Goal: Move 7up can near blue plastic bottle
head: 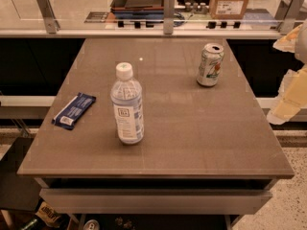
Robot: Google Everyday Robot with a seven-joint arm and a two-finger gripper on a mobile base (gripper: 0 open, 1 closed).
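Two upright targets, well apart: 7up can far right on the table, blue plastic bottle nearer, left of centre. Gripper hangs beyond the right edge, state impossible to tell. Risk: a sideways approach tips the can.

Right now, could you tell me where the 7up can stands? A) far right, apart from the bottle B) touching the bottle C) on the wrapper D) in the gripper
A: the 7up can stands far right, well apart from the blue plastic bottle; the gripper sits beyond the right edge of the table.
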